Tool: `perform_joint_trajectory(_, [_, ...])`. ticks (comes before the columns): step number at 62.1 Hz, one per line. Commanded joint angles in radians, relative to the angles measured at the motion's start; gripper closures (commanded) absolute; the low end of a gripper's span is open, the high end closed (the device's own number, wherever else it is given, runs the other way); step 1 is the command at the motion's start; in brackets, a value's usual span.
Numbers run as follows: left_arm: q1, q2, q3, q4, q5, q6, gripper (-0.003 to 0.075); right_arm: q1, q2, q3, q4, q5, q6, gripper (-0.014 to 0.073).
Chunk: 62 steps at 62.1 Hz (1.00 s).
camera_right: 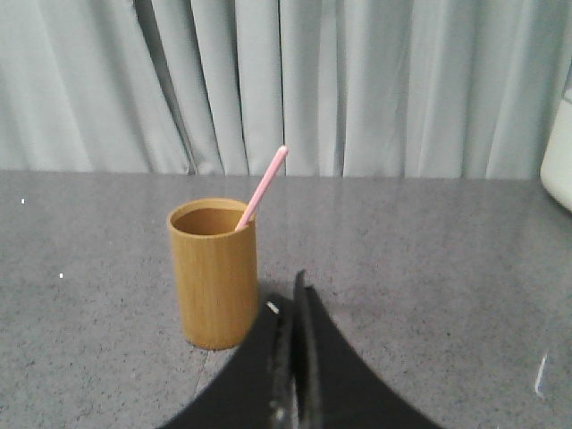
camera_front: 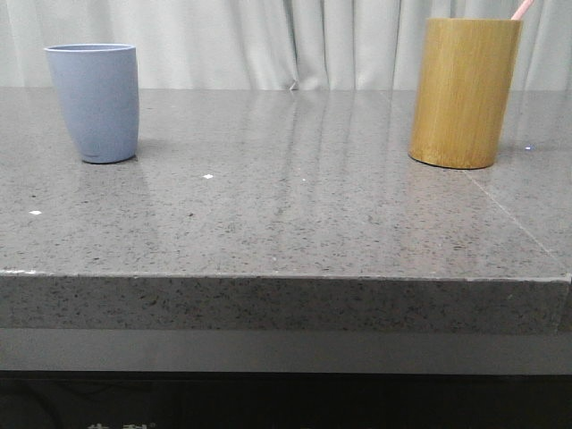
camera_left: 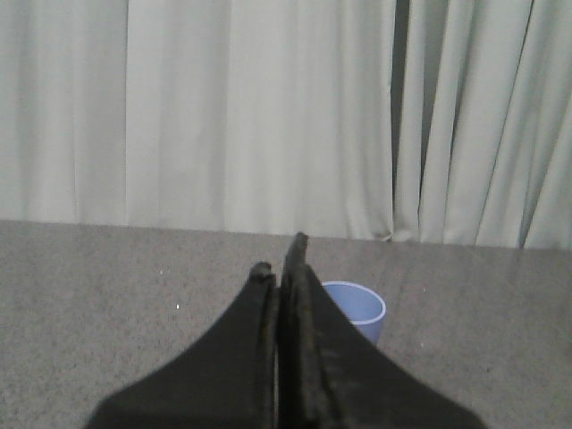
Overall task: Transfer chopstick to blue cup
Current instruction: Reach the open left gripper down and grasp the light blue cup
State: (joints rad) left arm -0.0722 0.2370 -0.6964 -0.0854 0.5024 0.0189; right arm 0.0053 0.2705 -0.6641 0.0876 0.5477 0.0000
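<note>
Both grippers pressed closed, empty: right gripper (camera_right: 293,308) nearest the bamboo holder (camera_right: 214,273), left gripper (camera_left: 284,268) before the blue cup (camera_left: 357,308). Chopstick (camera_right: 264,188), thin pale pink, leans in the holder; likely light, stiff, slippery. Pinch the exposed upper end.

We note the pink chopstick (camera_right: 262,189) leaning in the bamboo holder (camera_right: 214,273), and the blue cup (camera_front: 94,102) (upright, handleless) well apart.
</note>
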Motion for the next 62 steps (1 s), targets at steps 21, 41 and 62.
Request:
perform_joint_trajectory(21, [0.001,0.287,-0.104,-0.008,0.003,-0.003,0.0739,0.002,0.269,-0.120,-0.012,0.102,0.000,0.0661])
perform_joint_trajectory(41, [0.001,0.411,-0.104,-0.008,0.019,-0.003,0.0738,0.002,0.345,-0.119,-0.008,0.166,-0.094,0.0515])
perform_joint_trajectory(62, [-0.040,0.511,-0.121,-0.011,-0.005,0.041,0.0269,0.002,0.345,-0.119,0.001,0.168,-0.121,-0.0028])
